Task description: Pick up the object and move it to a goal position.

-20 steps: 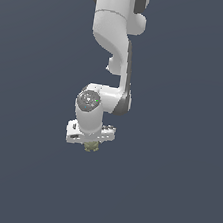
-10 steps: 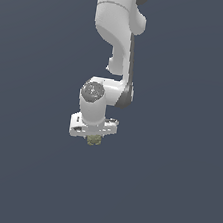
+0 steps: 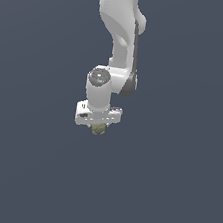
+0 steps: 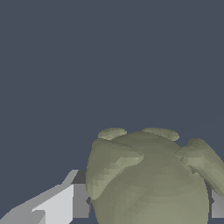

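The object [image 3: 98, 129] is a small lumpy olive-tan thing with knobbly edges. In the exterior view it peeks out just under the white gripper [image 3: 98, 128], which hangs from the white arm over the dark floor. The gripper is shut on the object and holds it in the air. In the wrist view the object [image 4: 151, 179] fills the space between the fingers [image 4: 57, 203], one grey finger on each side of it. No goal marker shows in either view.
Plain dark blue-grey ground [image 3: 172, 193] lies all around and below the gripper. The white arm [image 3: 121, 29] rises out of the exterior view's upper edge. No other object shows.
The gripper, with the object in it, has moved upward and slightly to the exterior view's right. The grip has not changed.
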Controlling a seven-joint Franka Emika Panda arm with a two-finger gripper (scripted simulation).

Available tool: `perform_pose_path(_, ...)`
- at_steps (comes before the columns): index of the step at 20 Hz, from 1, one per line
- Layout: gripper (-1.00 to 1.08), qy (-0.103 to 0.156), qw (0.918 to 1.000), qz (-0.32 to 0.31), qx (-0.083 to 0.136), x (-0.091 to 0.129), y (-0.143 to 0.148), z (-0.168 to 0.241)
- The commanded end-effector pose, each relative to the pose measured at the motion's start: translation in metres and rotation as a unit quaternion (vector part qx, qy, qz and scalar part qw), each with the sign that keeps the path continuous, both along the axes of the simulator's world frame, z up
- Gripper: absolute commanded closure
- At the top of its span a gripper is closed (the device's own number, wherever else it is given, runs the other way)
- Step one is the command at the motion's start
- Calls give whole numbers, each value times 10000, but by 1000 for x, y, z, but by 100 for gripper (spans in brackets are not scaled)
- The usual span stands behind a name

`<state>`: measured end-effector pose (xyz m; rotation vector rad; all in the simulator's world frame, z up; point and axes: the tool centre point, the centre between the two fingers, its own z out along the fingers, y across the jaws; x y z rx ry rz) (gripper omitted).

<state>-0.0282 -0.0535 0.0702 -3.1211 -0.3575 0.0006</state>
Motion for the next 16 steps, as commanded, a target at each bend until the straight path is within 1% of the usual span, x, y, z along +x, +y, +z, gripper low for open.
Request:
perform_pose_path(1, 108, -1, 10000, 0, 0, -11, 2, 4)
perform_pose_path(8, 108, -1, 10000, 0, 0, -28, 6, 11)
perform_pose_path(16, 108, -1, 10000, 0, 0, -30, 7, 13)
